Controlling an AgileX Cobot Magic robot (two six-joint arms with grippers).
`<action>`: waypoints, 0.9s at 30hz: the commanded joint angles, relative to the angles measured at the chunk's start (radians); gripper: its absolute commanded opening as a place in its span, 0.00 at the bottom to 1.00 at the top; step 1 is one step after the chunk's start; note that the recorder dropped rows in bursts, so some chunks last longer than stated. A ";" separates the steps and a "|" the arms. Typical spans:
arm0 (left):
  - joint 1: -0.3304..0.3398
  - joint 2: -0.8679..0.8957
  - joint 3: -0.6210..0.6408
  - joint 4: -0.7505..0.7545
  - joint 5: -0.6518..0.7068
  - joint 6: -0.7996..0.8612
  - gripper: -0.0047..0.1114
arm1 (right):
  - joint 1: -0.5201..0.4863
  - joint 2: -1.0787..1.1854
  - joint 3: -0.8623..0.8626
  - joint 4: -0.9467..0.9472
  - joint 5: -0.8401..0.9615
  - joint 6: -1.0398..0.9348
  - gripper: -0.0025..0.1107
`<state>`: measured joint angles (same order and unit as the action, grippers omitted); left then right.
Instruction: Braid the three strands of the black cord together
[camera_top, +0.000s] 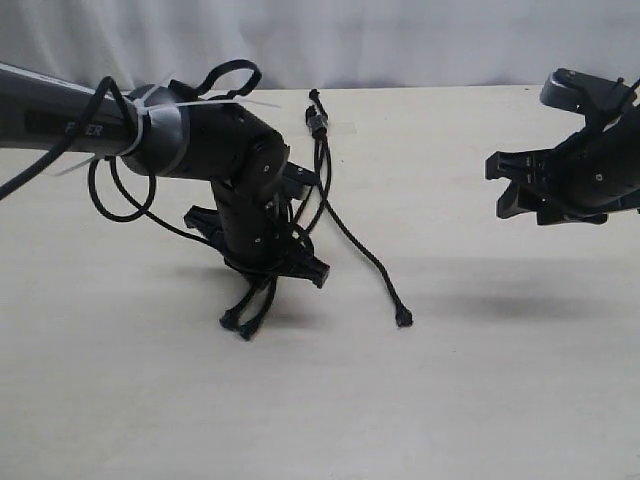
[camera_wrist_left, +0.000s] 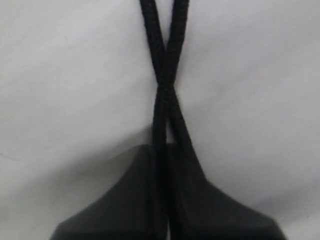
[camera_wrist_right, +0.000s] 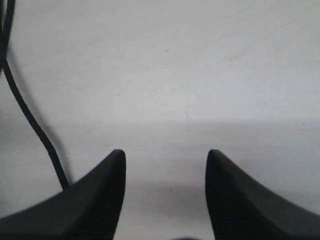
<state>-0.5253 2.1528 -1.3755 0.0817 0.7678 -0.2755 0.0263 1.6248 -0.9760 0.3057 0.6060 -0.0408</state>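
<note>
The black cord's bound knot is taped down at the table's far middle. Two strands cross each other and one runs down between the jaws of my left gripper, which is shut on it; the other passes outside the jaws. Their knobbed tips hang out below the gripper and touch the table. The third strand lies free, curving to its tip toward the front. My right gripper hovers open at the right, nothing between its fingers; that free strand passes beside it.
The left arm's thick cables loop beside its wrist. A strip of clear tape holds the knot. The pale tabletop stretches bare to the front and right.
</note>
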 joint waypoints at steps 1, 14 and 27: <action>-0.016 0.010 0.026 -0.094 -0.099 -0.010 0.04 | 0.000 -0.010 0.004 0.027 -0.018 -0.008 0.44; -0.092 0.006 0.026 -0.208 -0.123 -0.010 0.04 | 0.000 -0.010 0.004 0.033 -0.025 -0.027 0.44; -0.040 -0.126 0.026 -0.066 -0.011 -0.012 0.04 | 0.000 -0.010 0.004 0.033 -0.016 -0.061 0.44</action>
<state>-0.5675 2.0283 -1.3520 -0.0278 0.7388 -0.2834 0.0263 1.6248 -0.9760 0.3444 0.5877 -0.0814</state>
